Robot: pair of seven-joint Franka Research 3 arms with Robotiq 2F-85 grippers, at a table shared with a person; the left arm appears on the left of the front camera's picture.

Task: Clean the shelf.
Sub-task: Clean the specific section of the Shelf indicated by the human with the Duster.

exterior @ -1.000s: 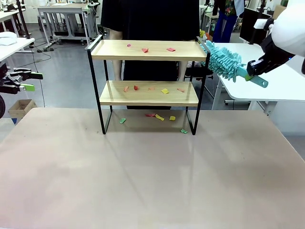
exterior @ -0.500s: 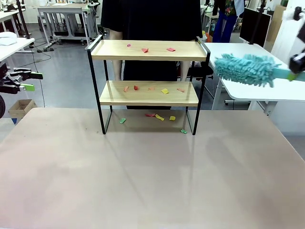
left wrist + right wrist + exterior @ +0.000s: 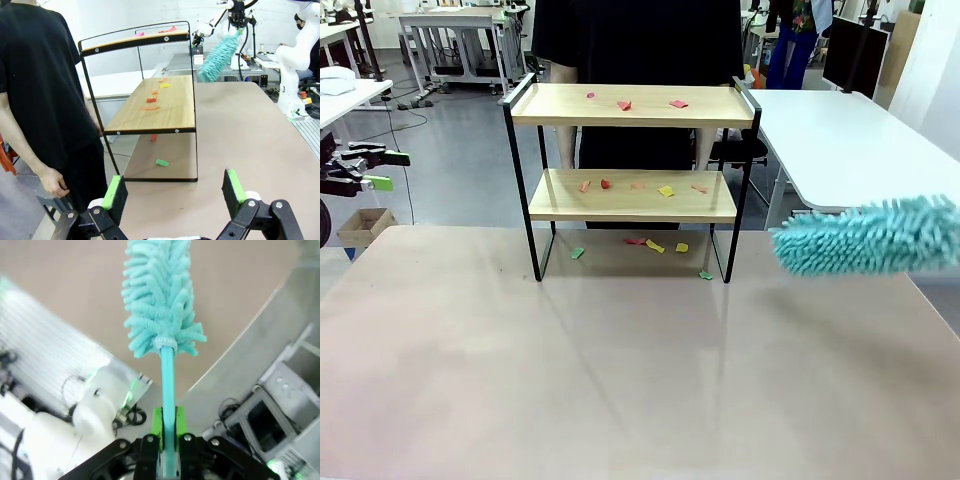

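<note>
Right tool (image 3: 169,421) clamps the teal duster (image 3: 865,237) right of the shelf (image 3: 552,108); left tool (image 3: 174,190) gapes.

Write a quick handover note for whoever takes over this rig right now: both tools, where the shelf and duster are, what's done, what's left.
Left tool: open, holding nothing, off to the table's left.
Right tool: shut on the teal handle of the fluffy turquoise microfibre duster, held in the air right of the shelf, not touching it.
Two-tier shelf of light wooden boards on a black metal frame: at the table's far side.
Done: duster picked up.
Left: coloured paper scraps lie on both boards and on the beige table underneath.
</note>
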